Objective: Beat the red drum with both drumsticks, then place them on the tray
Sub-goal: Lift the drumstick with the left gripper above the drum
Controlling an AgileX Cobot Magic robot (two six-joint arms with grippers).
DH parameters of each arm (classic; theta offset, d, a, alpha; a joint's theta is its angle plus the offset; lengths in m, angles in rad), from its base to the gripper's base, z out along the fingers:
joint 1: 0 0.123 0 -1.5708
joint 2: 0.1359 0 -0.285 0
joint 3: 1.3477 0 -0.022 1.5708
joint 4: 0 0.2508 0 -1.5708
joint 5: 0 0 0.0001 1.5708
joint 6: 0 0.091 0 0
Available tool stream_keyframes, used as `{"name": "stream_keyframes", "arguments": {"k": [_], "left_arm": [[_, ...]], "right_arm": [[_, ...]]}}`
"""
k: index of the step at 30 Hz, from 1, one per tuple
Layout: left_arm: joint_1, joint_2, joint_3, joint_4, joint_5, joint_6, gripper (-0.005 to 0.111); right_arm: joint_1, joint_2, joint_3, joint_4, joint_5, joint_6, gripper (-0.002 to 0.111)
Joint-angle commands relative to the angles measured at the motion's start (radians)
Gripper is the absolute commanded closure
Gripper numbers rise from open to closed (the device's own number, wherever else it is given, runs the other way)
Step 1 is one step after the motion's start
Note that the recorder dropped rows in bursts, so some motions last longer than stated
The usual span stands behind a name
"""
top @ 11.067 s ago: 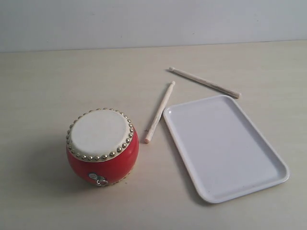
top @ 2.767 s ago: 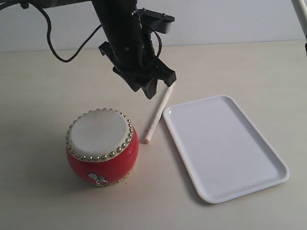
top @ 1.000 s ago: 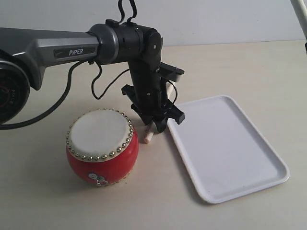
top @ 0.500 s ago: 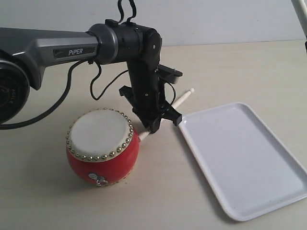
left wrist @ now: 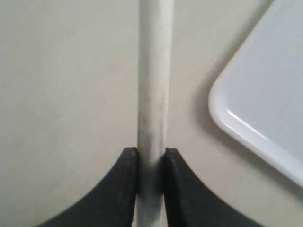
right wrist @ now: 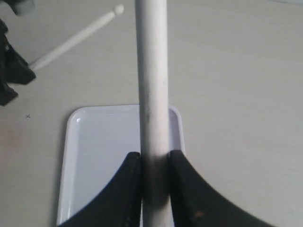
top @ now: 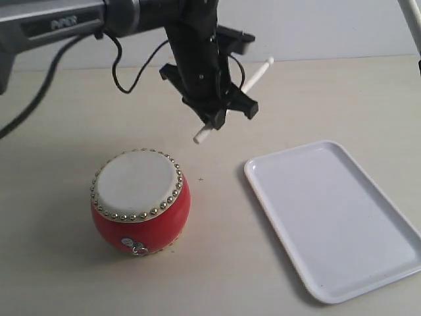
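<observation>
The red drum [top: 140,201] with its cream skin stands on the table at the front left. My left gripper [top: 215,120] hangs above and behind it, shut on one of the drumsticks [top: 256,72], which is tilted in the air with its lower end [top: 199,137] over the table. The left wrist view shows the jaws [left wrist: 151,158] pinching this stick [left wrist: 154,90]. My right gripper [right wrist: 155,161] is shut on the other drumstick [right wrist: 151,71], high above the tray [right wrist: 102,161]. The white tray [top: 368,263] lies flat at the right with nothing in it.
The left arm [top: 79,20] reaches in from the upper left, its black cable looping below it. A thin pale bar [top: 410,20] crosses the upper right corner. The table's far edge meets a pale wall.
My left gripper closed on the drumstick beside the drum, and the tray slid to the right as it did. The gripper then lifted the stick off the table, up and away from the drum.
</observation>
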Motion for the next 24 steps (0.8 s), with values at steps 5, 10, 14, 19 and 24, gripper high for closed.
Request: {"name": "stream_keyframes", "arguments": {"k": [5,10,14,19,24], "left_arm": [[-0.001,-0.273,0.182,0.004,-0.077,-0.046,0.107],[0.019,-0.492,0.516,0.004,-0.230,-0.095,0.107],[0.051,-0.728,0.846,-0.005,-0.391,-0.183,0.107],[0.050,-1.024,1.122,-0.005,-0.489,-0.288,0.107],[0.058,-1.246,1.331,0.023,-0.365,-0.324,0.107]], "right_arm": [[-0.002,-0.009,0.003,0.009,0.098,0.012,0.108],[0.022,-0.009,0.003,0.053,0.109,0.002,0.108],[0.094,0.012,0.003,0.051,0.138,0.002,0.108],[0.173,0.079,0.003,0.097,0.140,-0.005,0.108],[0.266,0.196,0.003,0.136,0.120,-0.022,0.108]]}}
